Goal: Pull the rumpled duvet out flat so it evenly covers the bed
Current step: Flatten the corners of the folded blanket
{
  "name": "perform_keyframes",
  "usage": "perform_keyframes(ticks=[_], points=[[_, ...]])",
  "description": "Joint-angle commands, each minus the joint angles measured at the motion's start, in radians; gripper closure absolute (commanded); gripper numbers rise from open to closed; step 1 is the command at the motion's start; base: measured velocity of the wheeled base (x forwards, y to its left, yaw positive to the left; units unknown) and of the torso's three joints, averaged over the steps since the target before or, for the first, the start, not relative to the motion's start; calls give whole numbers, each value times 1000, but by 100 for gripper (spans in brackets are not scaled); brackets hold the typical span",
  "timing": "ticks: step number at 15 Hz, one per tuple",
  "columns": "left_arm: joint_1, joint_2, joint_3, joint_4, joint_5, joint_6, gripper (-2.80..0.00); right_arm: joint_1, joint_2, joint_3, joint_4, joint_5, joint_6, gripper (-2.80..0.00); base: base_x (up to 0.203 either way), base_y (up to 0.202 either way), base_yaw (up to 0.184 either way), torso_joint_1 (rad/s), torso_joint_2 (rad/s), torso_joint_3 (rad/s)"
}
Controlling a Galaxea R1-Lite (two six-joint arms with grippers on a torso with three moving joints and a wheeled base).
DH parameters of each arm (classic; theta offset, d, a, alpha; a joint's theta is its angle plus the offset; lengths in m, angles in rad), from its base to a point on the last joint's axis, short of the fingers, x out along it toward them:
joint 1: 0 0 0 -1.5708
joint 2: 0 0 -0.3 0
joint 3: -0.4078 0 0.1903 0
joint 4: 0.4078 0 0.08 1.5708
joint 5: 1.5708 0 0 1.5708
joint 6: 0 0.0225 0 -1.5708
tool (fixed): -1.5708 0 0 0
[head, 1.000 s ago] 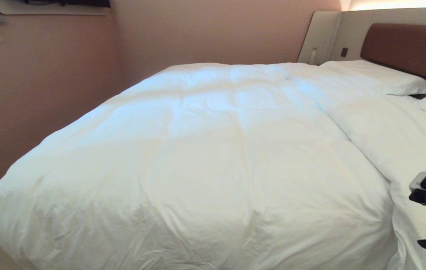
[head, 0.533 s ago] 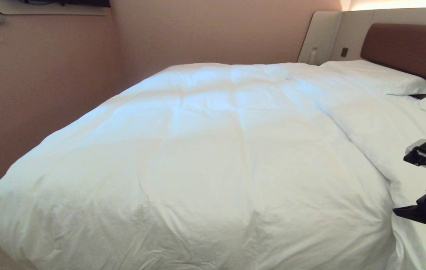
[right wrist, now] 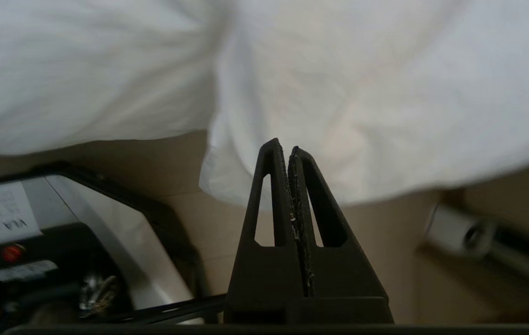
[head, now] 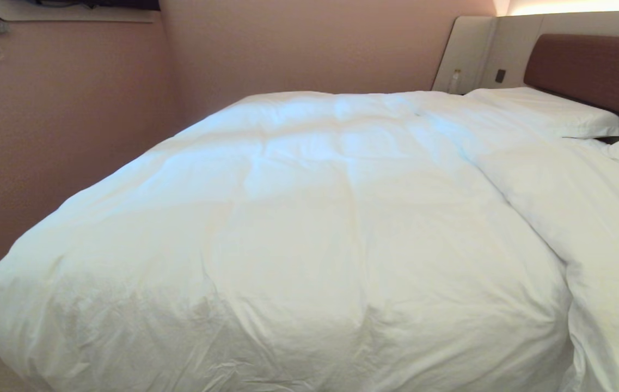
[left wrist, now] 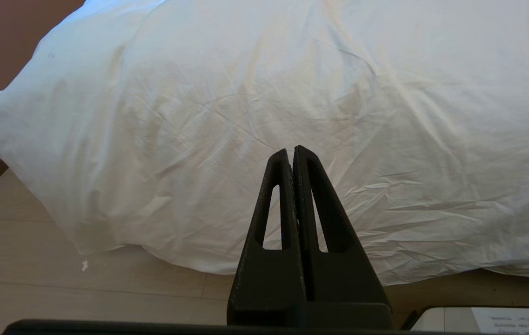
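White creased cotton, the puffy quilted duvet lies over the bed, its long axis running from the near left corner to the far right headboard; a raised fold crosses its right side. Two white rectangular pillows rest at the far right end. Left gripper, fingers pressed together and holding nothing, hangs before the near hanging edge, above the pale floor. Right gripper, likewise closed on nothing, sits near the duvet's right hanging edge.
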Motion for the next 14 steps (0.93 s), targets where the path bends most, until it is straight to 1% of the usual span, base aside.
perform_keyframes(ticks=[1,2,5,7,8,10,12,14], points=[[1,0,0,1,1,0,0,-100,13,19,6,19,69,0,0,0,0,0,0,0],[1,0,0,1,1,0,0,-163,23,27,5,42,69,0,0,0,0,0,0,0],[1,0,0,1,1,0,0,-312,99,31,-6,86,62,0,0,0,0,0,0,0],[-1,0,0,1,1,0,0,-429,151,35,-47,126,13,0,0,0,0,0,0,0],[0,0,0,1,1,0,0,-501,172,38,-66,158,-32,0,0,0,0,0,0,0],[1,0,0,1,1,0,0,-643,209,39,-99,259,-134,0,0,0,0,0,0,0],[1,0,0,1,1,0,0,-787,267,36,-140,357,-268,0,0,0,0,0,0,0],[1,0,0,1,1,0,0,-914,344,32,-186,440,-392,0,0,0,0,0,0,0]])
